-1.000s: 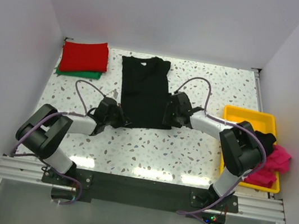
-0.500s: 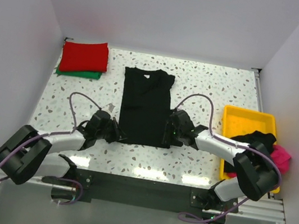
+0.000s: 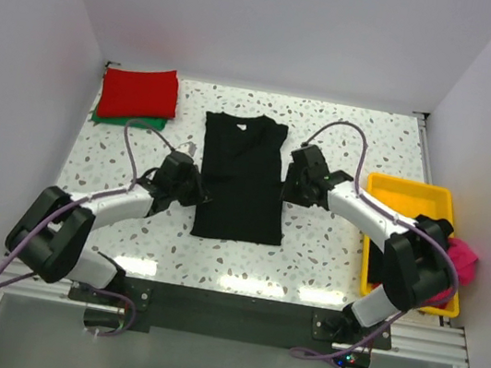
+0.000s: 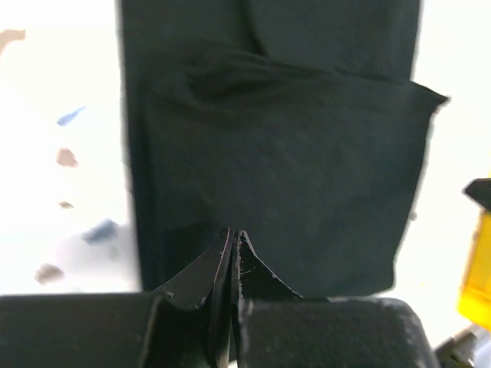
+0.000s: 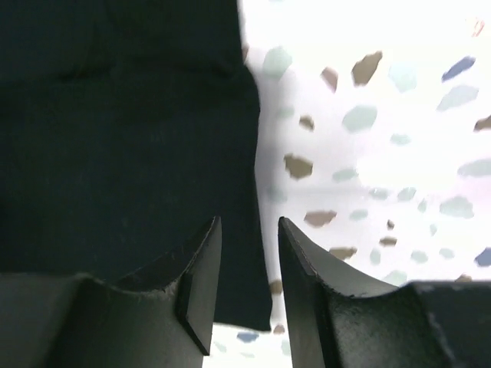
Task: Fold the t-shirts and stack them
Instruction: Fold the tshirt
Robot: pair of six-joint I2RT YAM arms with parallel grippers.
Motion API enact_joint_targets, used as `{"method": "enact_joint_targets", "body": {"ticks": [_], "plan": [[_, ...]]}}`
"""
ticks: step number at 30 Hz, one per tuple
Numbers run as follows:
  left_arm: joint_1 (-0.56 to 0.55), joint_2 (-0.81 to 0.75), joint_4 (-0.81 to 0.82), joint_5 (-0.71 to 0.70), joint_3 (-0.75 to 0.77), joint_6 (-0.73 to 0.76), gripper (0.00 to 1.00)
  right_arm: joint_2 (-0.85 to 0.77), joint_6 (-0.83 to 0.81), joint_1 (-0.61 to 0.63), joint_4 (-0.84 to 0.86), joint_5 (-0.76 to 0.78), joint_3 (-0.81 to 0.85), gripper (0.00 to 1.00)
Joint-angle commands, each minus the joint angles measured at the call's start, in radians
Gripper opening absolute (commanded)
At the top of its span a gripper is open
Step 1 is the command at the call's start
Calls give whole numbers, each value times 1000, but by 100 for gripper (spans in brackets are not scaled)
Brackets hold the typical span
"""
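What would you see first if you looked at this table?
A black t-shirt lies flat in the middle of the table, the left gripper and right gripper at its sides. A red shirt sits on a green shirt in the far left corner; a yellow tray on the right holds pink clothes.

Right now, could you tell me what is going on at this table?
Two arms flank a black shirt lying flat, sleeves folded in. The left gripper is shut at its left edge; the right gripper hangs open over its right edge. A folded red shirt lies on a green shirt at the far left; a pink shirt lies bunched in the tray.
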Motion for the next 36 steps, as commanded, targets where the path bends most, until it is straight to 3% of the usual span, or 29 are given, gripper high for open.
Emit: {"method": "enact_joint_targets", "body": {"ticks": [1, 9, 27, 36], "plan": [[53, 76, 67, -11, 53, 61, 5, 64, -20, -26, 18, 22, 78, 37], [166, 230, 242, 91, 64, 18, 3, 233, -24, -63, 25, 34, 224, 28], [207, 379, 256, 100, 225, -8, 1, 440, -21, -86, -2, 17, 393, 26], [233, 442, 275, 101, 205, -26, 0, 481, -33, -97, -13, 14, 394, 25]]}}
